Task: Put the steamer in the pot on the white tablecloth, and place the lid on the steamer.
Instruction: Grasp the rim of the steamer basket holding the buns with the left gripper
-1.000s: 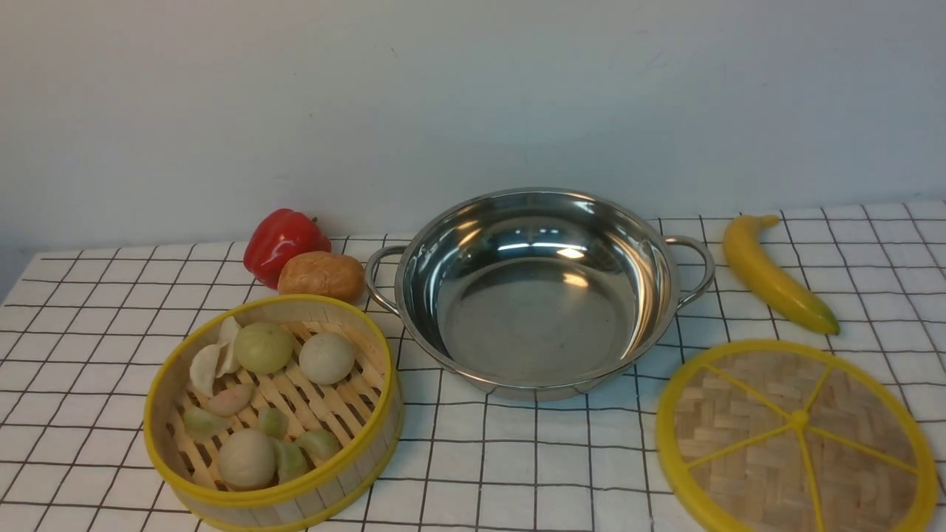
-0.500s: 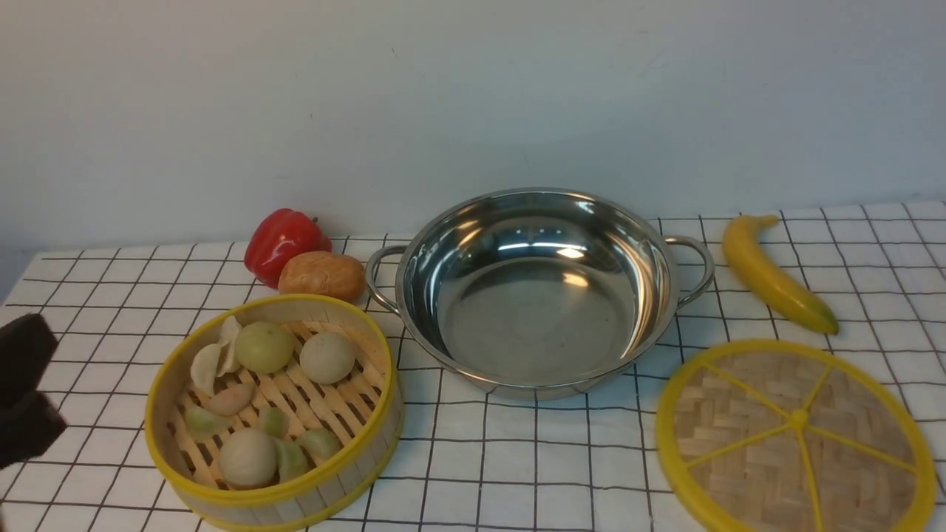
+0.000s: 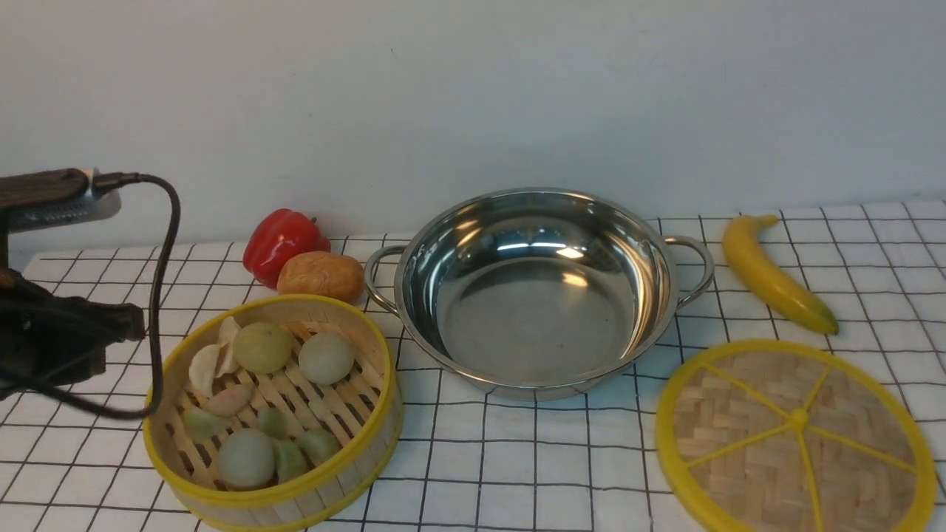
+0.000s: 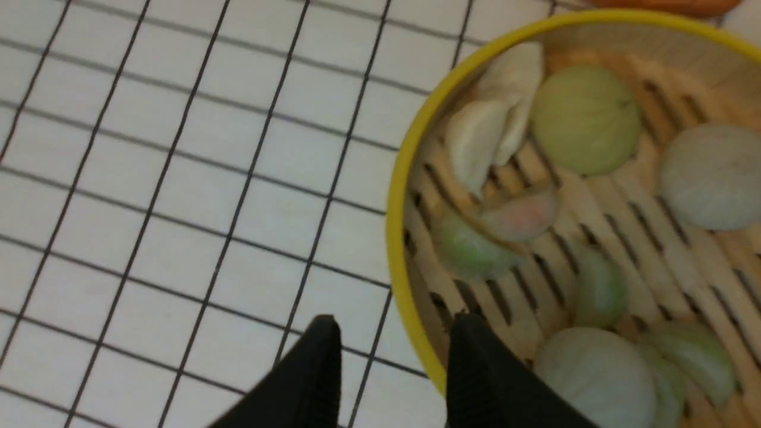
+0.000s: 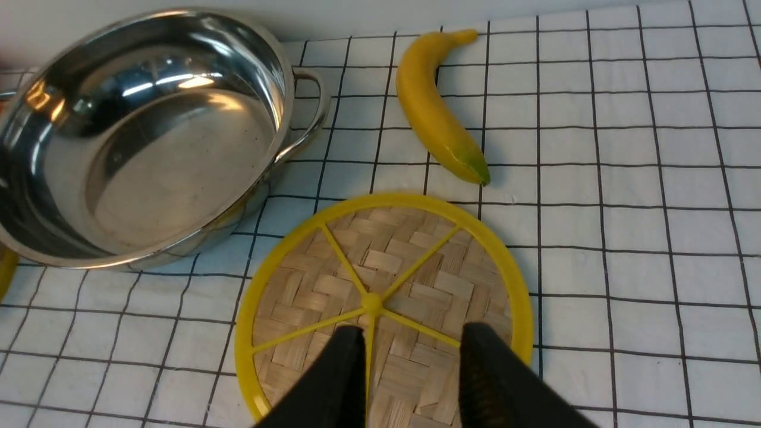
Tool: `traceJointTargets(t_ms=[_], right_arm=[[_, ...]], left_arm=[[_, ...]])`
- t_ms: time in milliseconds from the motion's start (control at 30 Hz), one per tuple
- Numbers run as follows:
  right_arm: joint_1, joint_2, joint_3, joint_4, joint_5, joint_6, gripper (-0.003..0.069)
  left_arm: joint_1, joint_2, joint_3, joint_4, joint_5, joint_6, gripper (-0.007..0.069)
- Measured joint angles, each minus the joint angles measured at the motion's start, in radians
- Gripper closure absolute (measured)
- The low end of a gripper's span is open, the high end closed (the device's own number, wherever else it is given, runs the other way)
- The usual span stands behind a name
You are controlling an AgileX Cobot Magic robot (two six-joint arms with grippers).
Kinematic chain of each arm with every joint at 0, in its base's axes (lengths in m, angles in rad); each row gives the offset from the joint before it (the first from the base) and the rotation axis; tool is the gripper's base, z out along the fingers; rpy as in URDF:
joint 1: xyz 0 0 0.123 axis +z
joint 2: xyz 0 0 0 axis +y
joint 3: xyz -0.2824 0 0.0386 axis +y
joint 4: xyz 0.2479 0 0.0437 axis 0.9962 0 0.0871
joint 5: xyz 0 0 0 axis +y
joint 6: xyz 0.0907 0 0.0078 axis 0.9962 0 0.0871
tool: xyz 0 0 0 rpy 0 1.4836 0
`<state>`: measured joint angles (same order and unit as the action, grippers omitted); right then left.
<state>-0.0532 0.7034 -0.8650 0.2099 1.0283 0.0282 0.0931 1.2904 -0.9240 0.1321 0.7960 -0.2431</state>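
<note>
Find the left gripper [image 4: 395, 327] with fingers well parted and gripping nothing, near the yellow rim of the bamboo steamer [image 3: 351, 484]; find the right gripper [image 5: 414, 337] parted also, holding nothing, in front of the woven lid [image 3: 739, 384]. For the step in hand, judged to be taking the steamer, lower the left fingers with one inside the wall and one outside, keeping clear of the toy buns [image 3: 246, 458], and close only when seated deep on the rim. Lift slowly and level, because of possible tipping from a one-side hold. Starting nearest, use the open white tablecloth [image 3: 510, 458] between steamer and lid for any correction. Farther on, raise above the lip of the steel pot [image 3: 539, 318] and its left loop handle [image 3: 380, 284], just beside the steamer; centre carefully, with little spare room expected inside. Behind the steamer, avoid brushing the potato [image 3: 321, 275] and the red bell pepper [image 3: 281, 244]; beyond the lid, mind the banana [image 3: 776, 277].
</note>
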Motion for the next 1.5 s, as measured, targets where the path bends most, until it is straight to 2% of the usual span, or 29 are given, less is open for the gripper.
traceJointTargets(t_ms=[67, 133, 233, 333, 400, 500, 1500], right_arm=[[0.000, 0.000, -0.002, 0.000, 0.002, -0.018, 0.0416], [0.000, 0.000, -0.002, 0.000, 0.003, -0.035, 0.0416], [0.000, 0.000, -0.002, 0.003, 0.013, -0.037, 0.0416], [0.000, 0.000, -0.002, 0.010, 0.016, -0.037, 0.0416], [0.000, 0.000, -0.002, 0.014, 0.017, -0.040, 0.0416], [0.000, 0.000, -0.002, 0.017, 0.018, -0.045, 0.0416], [0.000, 0.000, -0.002, 0.050, 0.025, -0.059, 0.0416]], left_arm=[[0.044, 0.052, -0.008, -0.026, 0.010, 0.003, 0.0382], [0.124, 0.116, -0.009, -0.105, 0.013, 0.036, 0.0382], [0.165, 0.169, -0.010, -0.221, 0.012, 0.110, 0.0382], [0.170, 0.204, -0.011, -0.314, 0.010, 0.184, 0.0382], [0.170, 0.245, -0.012, -0.420, 0.006, 0.275, 0.0382], [0.170, 0.297, -0.012, -0.474, -0.020, 0.321, 0.0382], [0.170, 0.456, -0.017, -0.443, -0.217, 0.364, 0.0384]])
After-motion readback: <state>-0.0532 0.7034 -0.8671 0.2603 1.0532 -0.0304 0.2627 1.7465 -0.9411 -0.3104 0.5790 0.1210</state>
